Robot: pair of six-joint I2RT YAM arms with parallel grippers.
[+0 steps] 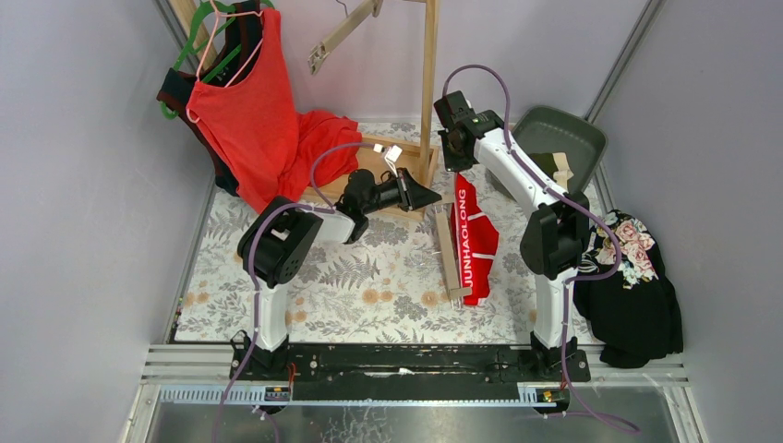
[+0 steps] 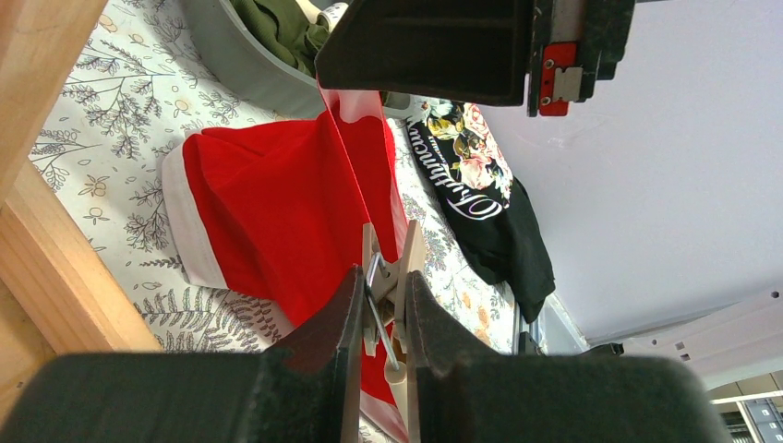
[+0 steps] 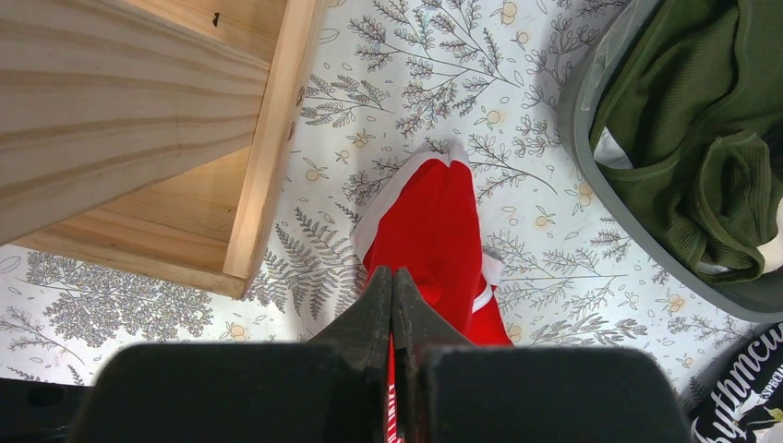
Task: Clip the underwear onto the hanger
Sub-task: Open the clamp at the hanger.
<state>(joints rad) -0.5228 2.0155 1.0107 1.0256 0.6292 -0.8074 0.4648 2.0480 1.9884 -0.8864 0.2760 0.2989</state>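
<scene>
The red briefs (image 1: 475, 245) lettered "JUNHAOLONG" are held up along a wooden hanger bar (image 1: 447, 254) above the table. My right gripper (image 1: 459, 169) is shut on the top of their waistband and holds it up; in the right wrist view (image 3: 391, 277) the red cloth (image 3: 434, 231) hangs below the closed tips. My left gripper (image 1: 432, 196) is shut on a wooden clip (image 2: 392, 268) of the hanger, beside the taut red band (image 2: 346, 157). The olive green briefs (image 3: 702, 120) lie in the grey bin (image 1: 591, 138).
A wooden stand with a post (image 1: 429, 83) and a base frame (image 3: 138, 120) is just left of both grippers. The large red tank top (image 1: 258, 120) hangs at the back left. The black floral cloth (image 1: 632, 277) lies at the right edge.
</scene>
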